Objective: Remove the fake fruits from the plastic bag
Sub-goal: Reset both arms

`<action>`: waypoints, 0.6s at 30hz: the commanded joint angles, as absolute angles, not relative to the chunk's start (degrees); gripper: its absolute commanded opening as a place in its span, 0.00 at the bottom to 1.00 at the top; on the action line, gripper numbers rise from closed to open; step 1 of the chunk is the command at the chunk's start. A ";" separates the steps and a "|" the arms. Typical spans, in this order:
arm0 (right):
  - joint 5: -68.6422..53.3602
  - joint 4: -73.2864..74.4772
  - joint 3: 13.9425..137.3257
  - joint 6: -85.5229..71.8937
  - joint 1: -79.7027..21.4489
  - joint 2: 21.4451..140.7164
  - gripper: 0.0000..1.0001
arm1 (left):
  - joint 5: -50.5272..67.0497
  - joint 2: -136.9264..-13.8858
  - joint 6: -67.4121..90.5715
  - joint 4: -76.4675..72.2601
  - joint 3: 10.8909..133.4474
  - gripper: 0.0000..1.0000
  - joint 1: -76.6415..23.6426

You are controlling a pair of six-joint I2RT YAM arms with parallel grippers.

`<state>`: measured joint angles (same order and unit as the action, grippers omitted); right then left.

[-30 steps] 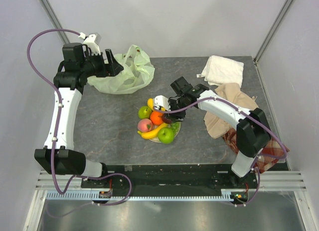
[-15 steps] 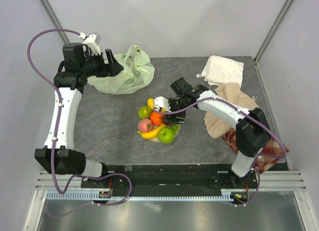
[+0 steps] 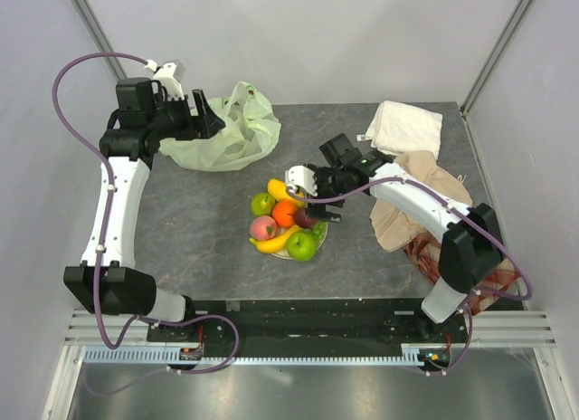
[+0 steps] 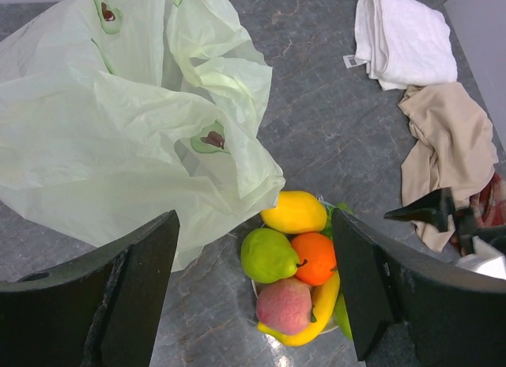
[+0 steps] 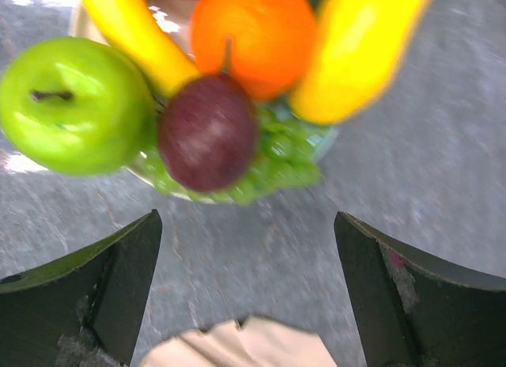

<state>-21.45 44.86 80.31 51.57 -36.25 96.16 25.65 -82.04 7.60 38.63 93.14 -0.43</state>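
The pale-green plastic bag [image 3: 226, 135] lies crumpled at the back left; it fills the upper left of the left wrist view [image 4: 118, 122]. The fake fruits are piled on a small plate [image 3: 282, 254] mid-table: mango [image 4: 294, 211], green apple [image 4: 269, 255], orange [image 4: 316, 256], peach [image 4: 285, 305], banana [image 4: 320, 308]. The right wrist view shows a dark purple fruit [image 5: 207, 131] on green grapes [image 5: 277, 165], beside the green apple [image 5: 75, 106]. My left gripper [image 3: 210, 117] is open and empty, next to the bag. My right gripper [image 3: 314, 195] is open and empty, over the right side of the pile.
A white towel [image 3: 404, 126] lies at the back right. A beige cloth [image 3: 412, 189] and a plaid cloth [image 3: 470, 275] lie under my right arm along the right edge. The beige cloth also shows between my right fingers [image 5: 245, 347].
My right gripper has moved slightly up and to the right, still over the fruit pile; the dark purple fruit stays on the plate. My left arm has hardly moved.
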 commanded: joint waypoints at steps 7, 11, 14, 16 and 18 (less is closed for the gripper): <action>-5.75 32.98 83.32 25.45 -23.12 91.58 0.98 | 20.13 -82.53 2.47 37.35 100.54 0.99 -0.09; 9.21 32.87 84.38 19.69 -22.50 94.48 0.98 | 18.20 -82.71 -1.56 37.97 108.17 0.99 -0.17; 7.30 32.96 82.28 18.72 -21.97 93.17 0.98 | 19.07 -81.04 -3.15 38.14 110.73 0.99 -0.09; 6.15 32.78 81.74 17.76 -21.97 92.38 0.98 | 19.95 -78.85 -3.78 38.32 110.66 0.99 -0.17; 5.19 32.87 81.65 17.66 -21.97 91.50 0.98 | 20.56 -75.96 -4.74 39.54 109.34 0.99 -0.09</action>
